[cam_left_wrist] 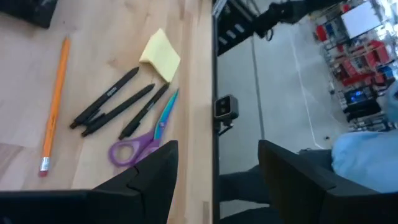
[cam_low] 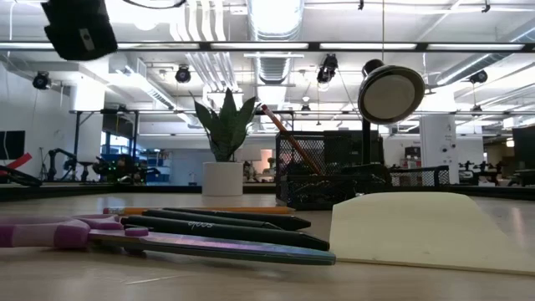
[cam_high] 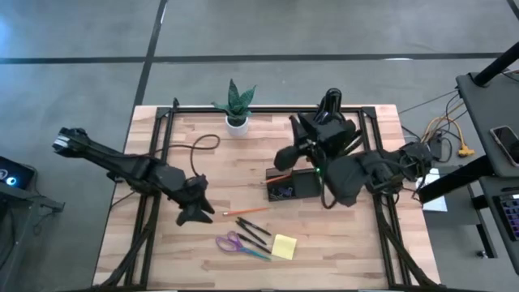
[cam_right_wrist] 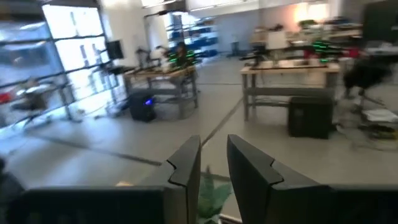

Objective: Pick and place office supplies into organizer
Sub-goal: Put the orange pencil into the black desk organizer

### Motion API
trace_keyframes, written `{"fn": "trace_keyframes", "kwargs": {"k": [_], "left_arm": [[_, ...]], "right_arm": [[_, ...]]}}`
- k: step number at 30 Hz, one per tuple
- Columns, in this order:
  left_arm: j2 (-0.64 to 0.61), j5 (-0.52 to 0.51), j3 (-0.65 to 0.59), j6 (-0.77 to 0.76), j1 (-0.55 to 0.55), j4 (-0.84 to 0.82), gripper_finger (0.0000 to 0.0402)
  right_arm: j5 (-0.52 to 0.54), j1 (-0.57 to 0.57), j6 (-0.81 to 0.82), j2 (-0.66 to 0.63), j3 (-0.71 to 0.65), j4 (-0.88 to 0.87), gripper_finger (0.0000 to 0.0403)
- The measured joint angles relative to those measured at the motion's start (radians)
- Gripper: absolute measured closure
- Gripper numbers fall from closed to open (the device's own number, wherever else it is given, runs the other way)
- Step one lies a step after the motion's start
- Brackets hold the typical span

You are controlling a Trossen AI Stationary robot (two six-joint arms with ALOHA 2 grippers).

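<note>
The loose supplies lie flat near the table's near edge: an orange pencil (cam_high: 251, 211) (cam_left_wrist: 55, 99), black pens (cam_high: 255, 231) (cam_left_wrist: 115, 102), purple-handled scissors (cam_high: 239, 245) (cam_left_wrist: 146, 134) and a yellow sticky pad (cam_high: 284, 246) (cam_left_wrist: 161, 56). The dark organizer (cam_high: 293, 186) (cam_low: 322, 180) stands mid-table. A second orange pencil (cam_high: 280, 174) (cam_low: 288, 142) leans in it and sticks out over its rim. My left gripper (cam_high: 195, 215) (cam_left_wrist: 217, 162) hovers open, left of the supplies. My right gripper (cam_right_wrist: 214, 165) is raised over the organizer's far side, its fingers a narrow gap apart and holding nothing.
A potted plant (cam_high: 235, 105) stands at the far edge, and a black desk lamp (cam_high: 328, 122) (cam_low: 390, 92) is behind the organizer under my right arm. A dark cable loop (cam_high: 203, 144) lies left of centre. Bare wood spreads between the organizer and the supplies.
</note>
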Motion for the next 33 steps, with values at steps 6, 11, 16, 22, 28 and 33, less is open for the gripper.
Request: {"fn": "trace_keyframes", "kwargs": {"k": [6,11,16,22,28,33], "left_arm": [[0.105,0.025,0.001,0.105,-0.021,-0.084,0.0196],[0.150,-0.084,0.000,0.151,-0.079,-0.157,0.0196],[0.165,-0.113,0.000,0.158,-0.128,-0.156,0.0196],[0.202,-0.162,-0.006,0.158,-0.161,-0.156,0.0196],[0.239,-0.262,-0.056,0.143,-0.187,-0.152,0.0196],[0.245,-0.376,-0.116,0.046,-0.207,-0.146,0.0196]], "right_arm": [[-0.561,-0.108,-0.031,-0.007,0.001,-0.098,0.0324],[-0.927,-0.106,0.322,0.044,0.002,-0.681,0.0315],[-1.114,-0.023,0.520,0.205,-0.025,-0.968,0.0353],[-1.188,0.066,0.595,0.389,-0.036,-0.895,0.0393],[-0.968,0.113,0.665,0.529,-0.038,-0.891,0.0394],[-0.936,0.056,0.511,0.588,-0.068,-0.879,0.0394]]}}
